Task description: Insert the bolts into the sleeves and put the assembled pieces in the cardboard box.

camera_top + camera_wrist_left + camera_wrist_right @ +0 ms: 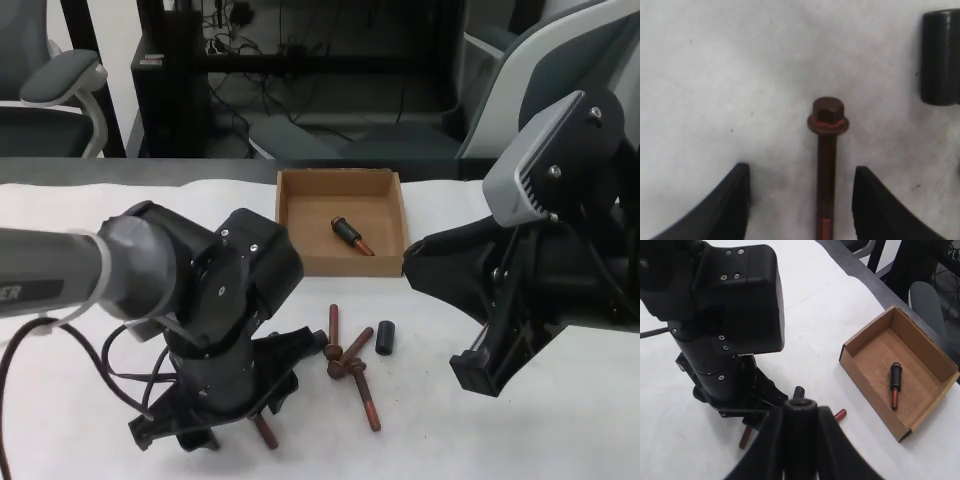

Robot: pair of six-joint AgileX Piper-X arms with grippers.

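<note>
left gripper (801,169) gapes astride a bolt (827,150) on open bench (715,75); right gripper (801,412) clamps a sleeve (800,440)

left arm (215,300): matte black housings, silver screws (722,276), grey forearm tube with white lettering, white cable tie (97,272), black cable (12,375) loops. right arm (545,290): black, grey ribbed cap (548,160). left gripper (801,170): curved black fingers (725,210).

bolt (826,150): coppery metal, dull | sleeve (940,57): black, matt | cardboard box (305,245): brown, rough | bench cover (715,75): white matt cloth
</note>
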